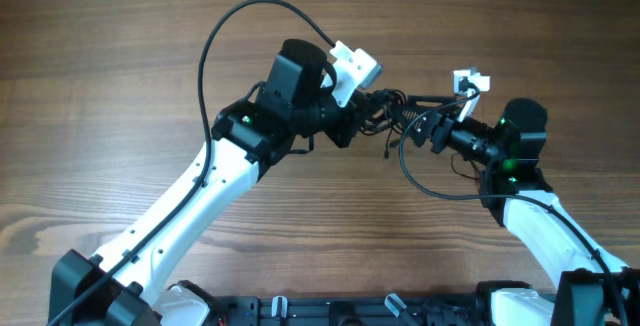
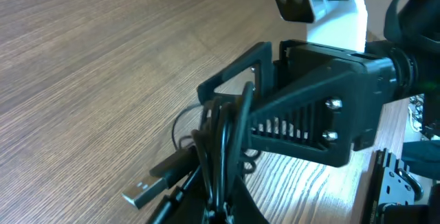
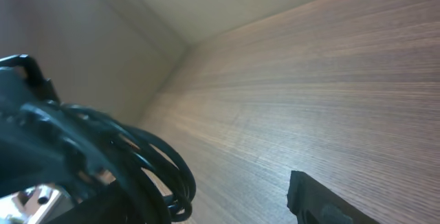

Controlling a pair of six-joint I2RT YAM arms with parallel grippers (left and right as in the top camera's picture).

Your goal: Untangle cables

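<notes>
The cables form a small dark knot held above the table between my two grippers. My left gripper is shut on it; in the left wrist view black strands rise from its closed fingertips, and a silver USB plug sticks out to the left. My right gripper stands open at the knot's right side, its black fingers on either side of a strand. In the right wrist view the looped cables fill the left, with the one visible finger at the lower right. A loose strand hangs down toward the near edge.
The wooden table stretches out to the left and far side. The left arm's own thick black cable arcs above it. A black rail runs along the near edge between the arm bases.
</notes>
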